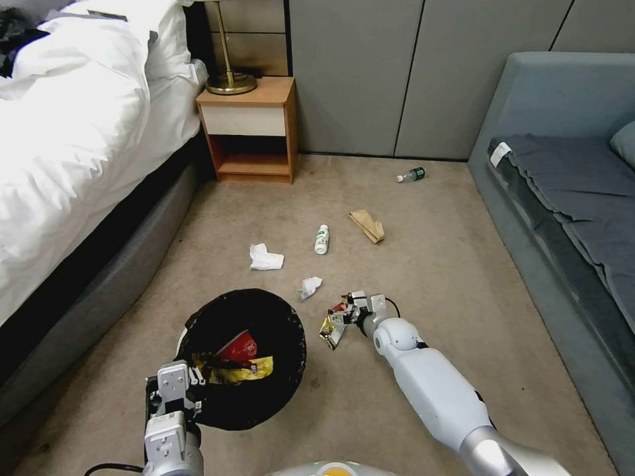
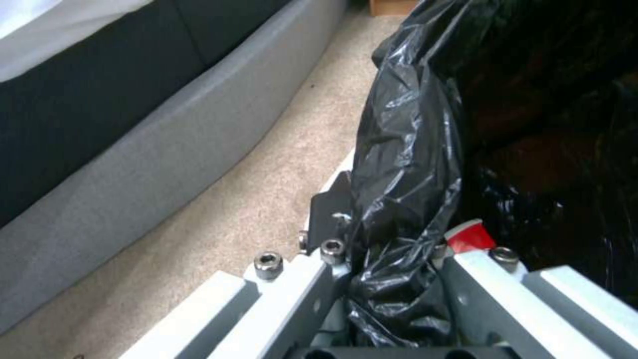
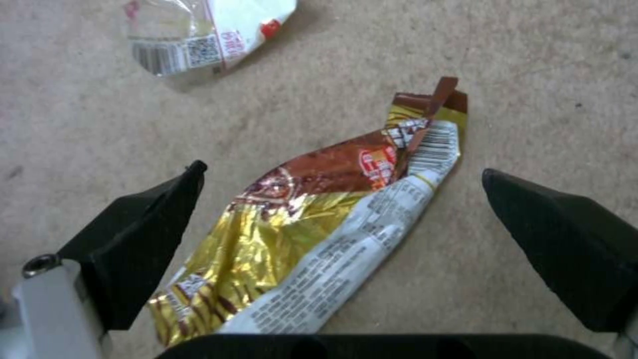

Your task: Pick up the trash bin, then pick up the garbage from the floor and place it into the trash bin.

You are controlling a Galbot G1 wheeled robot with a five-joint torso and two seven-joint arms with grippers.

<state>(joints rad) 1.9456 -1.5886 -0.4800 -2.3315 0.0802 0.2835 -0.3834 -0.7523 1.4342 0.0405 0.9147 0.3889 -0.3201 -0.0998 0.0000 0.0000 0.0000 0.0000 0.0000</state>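
One crumpled gold-and-brown foil snack wrapper (image 3: 319,234) lies flat on the beige carpet (image 1: 463,277), between the right gripper's (image 3: 342,214) wide-apart jaws; best lowered until both tips meet the carpet, then closed across the wrapper's middle. Left gripper (image 1: 173,391) is clamped on the bag-lined rim of the round white plastic trash bin with black liner (image 1: 278,330), just left of the wrapper. Tissues (image 1: 266,258), bottles (image 1: 321,239) and a brown paper bag (image 1: 368,225) lie farther off.

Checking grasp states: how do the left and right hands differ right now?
The left hand is shut on the black-bagged rim of the white trash bin; the right hand is open, straddling a gold foil snack wrapper flat on the carpet. Only the right is low, near the floor.
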